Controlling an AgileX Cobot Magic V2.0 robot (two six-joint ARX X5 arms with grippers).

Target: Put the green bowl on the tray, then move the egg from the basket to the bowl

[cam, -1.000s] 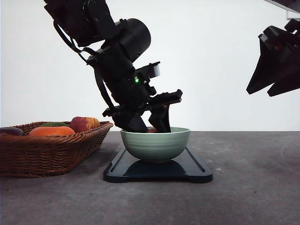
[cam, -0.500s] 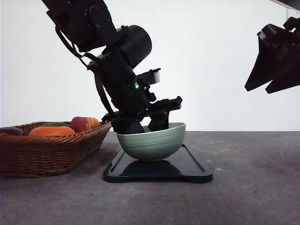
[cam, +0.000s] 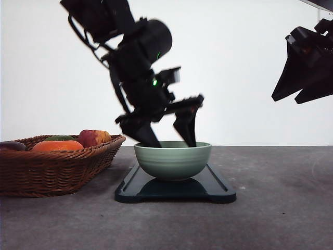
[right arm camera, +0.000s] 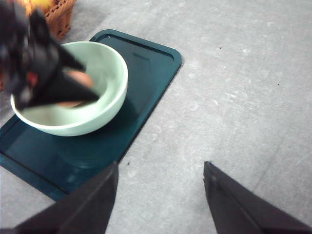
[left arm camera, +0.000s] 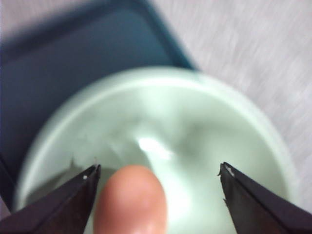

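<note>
Plain white wall (cam: 250,62) stood behind scene, bare, evenly lit, no marks visible. Surface (cam: 276,208) was dark grey, rough and speckled like stone or felt, stretching to wall in straight horizon line. In right wrist view, surface (right arm camera: 243,73) looked lighter grey with pale flecks and small dark specks. Light was soft, diffuse; faint shadows lay on surface. Sliver of pale object showed at upper corner of front view, unclear what.

Left gripper (cam: 170,140) points down, jaws parted; right gripper (right arm camera: 161,195) hangs raised, jaws parted.
</note>
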